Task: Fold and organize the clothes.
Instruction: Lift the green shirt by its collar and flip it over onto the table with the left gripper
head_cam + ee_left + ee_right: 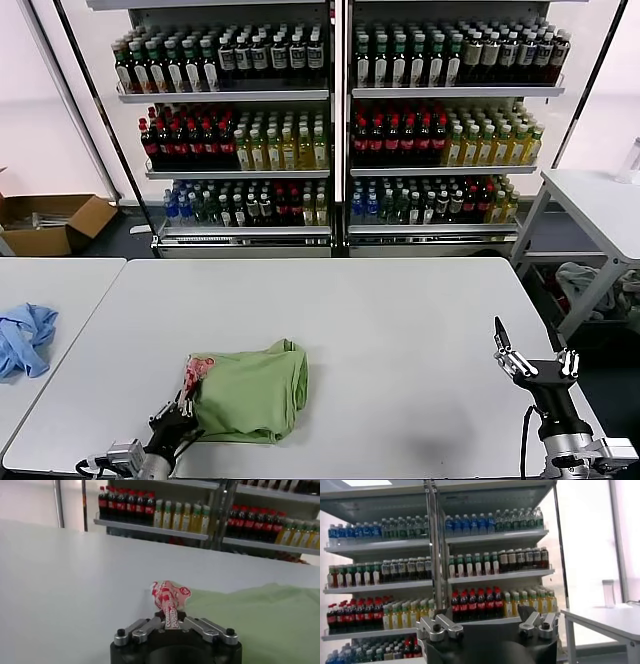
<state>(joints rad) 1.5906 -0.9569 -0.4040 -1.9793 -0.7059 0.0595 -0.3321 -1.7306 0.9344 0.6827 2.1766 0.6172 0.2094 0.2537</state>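
Observation:
The light green shirt [252, 392] lies bunched and partly folded on the white table [380, 330], near its front left. Its red-and-white printed part [197, 370] sticks out at the shirt's left edge. My left gripper [183, 405] sits at the table's front edge, shut on that printed edge of the shirt. In the left wrist view the printed cloth [170, 597] is pinched between the closed jaws of the left gripper [171, 620], with green fabric [260, 620] spreading beyond. My right gripper [528, 347] hangs open off the table's front right corner, holding nothing, pointing at the shelves in its wrist view [487, 622].
Shelves of bottles [330, 120] stand behind the table. A second table [50, 300] on the left carries a blue cloth [24, 338]. A cardboard box [50, 222] sits on the floor at left, and another table [600, 200] stands at right.

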